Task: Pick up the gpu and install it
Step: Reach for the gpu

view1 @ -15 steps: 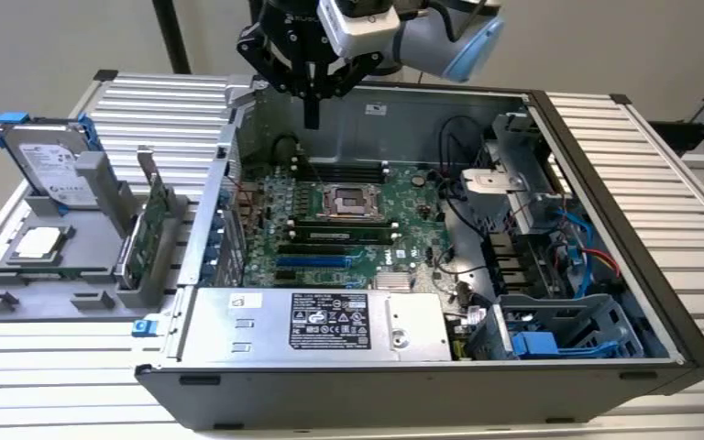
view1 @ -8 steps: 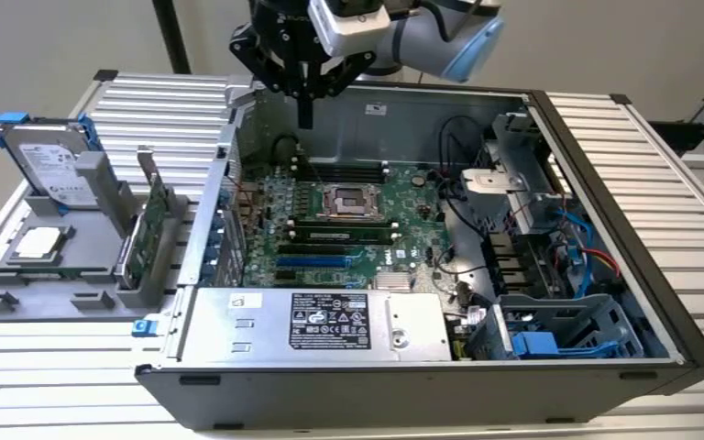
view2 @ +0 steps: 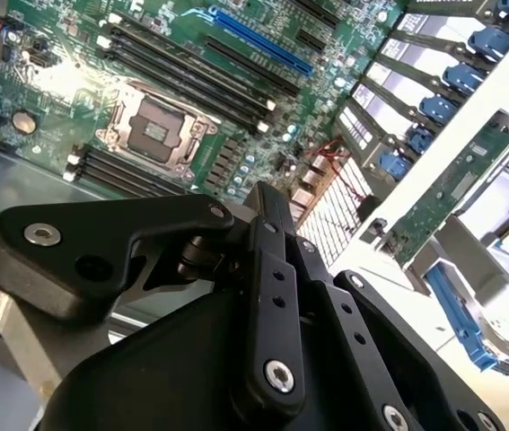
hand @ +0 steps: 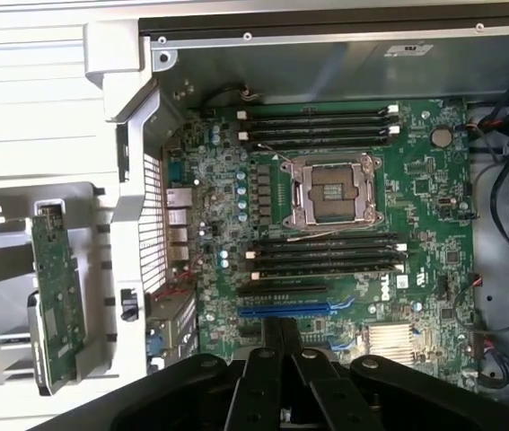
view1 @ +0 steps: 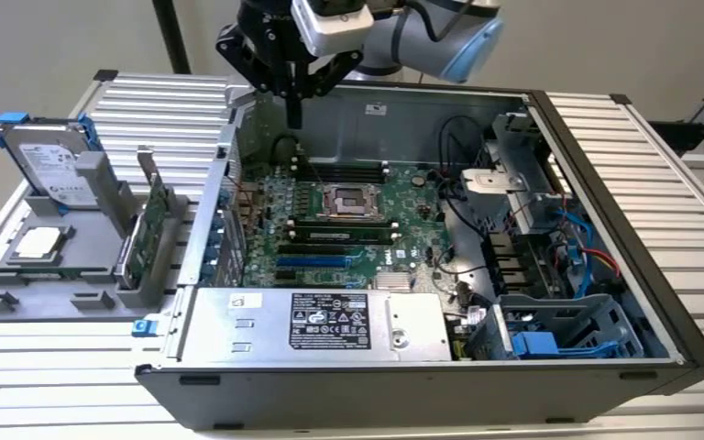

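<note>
The gpu (view1: 147,240) is standing on its long edge in a slot of a grey holder tray (view1: 34,293). It is sitting outside the computer case (view1: 389,403), just beside the case wall on the exterior view's left. It is a thin, flat green card, showing almost edge-on in the exterior view. In both wrist views its green face is showing, dotted with small components, and in the first wrist view a pale metal piece is sitting at one end. Nothing is touching the card but the tray.

In the same tray a silver hard drive (view1: 49,160) with blue rails is leaning upright behind the card, and a square silver chip (view1: 37,243) is lying flat beside it. Tray and case are resting on a ribbed metal surface (view1: 645,147).

The case is lying open on its side, with the green motherboard (view1: 327,229) facing up. The board's processor socket (hand: 335,190) is sitting uncovered, and a blue slot (hand: 283,308) is running along the board near it. A grey power supply (view1: 315,321) is filling the near edge of the case.

The gripper (view1: 293,117) is hanging over the far part of the motherboard, pointing straight down and well apart from the gpu. Its jaws are pressed together with nothing between them — in the first wrist view they are meeting just over the blue slot.
</note>
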{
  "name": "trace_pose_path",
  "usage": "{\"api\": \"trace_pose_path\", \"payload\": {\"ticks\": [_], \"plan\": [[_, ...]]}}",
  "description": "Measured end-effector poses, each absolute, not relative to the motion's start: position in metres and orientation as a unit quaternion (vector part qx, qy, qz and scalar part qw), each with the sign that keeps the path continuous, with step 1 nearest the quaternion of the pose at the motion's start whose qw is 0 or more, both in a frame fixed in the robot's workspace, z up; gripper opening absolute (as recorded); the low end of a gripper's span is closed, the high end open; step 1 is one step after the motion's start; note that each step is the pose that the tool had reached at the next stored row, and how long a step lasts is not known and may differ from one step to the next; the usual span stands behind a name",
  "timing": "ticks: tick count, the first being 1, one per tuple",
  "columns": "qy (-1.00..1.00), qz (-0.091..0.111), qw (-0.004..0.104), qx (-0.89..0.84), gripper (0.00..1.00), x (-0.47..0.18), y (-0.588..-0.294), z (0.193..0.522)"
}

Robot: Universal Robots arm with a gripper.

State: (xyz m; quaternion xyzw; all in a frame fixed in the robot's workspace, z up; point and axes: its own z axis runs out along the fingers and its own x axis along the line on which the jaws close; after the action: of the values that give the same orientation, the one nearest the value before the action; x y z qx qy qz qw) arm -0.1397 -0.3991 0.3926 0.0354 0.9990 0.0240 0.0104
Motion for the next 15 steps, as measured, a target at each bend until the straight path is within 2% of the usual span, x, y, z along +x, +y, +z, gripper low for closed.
{"api": "trace_pose_path", "payload": {"ticks": [15], "plan": [[0.999,0.024,0.01,0.035,0.0,-0.157,-0.399,0.393]]}}
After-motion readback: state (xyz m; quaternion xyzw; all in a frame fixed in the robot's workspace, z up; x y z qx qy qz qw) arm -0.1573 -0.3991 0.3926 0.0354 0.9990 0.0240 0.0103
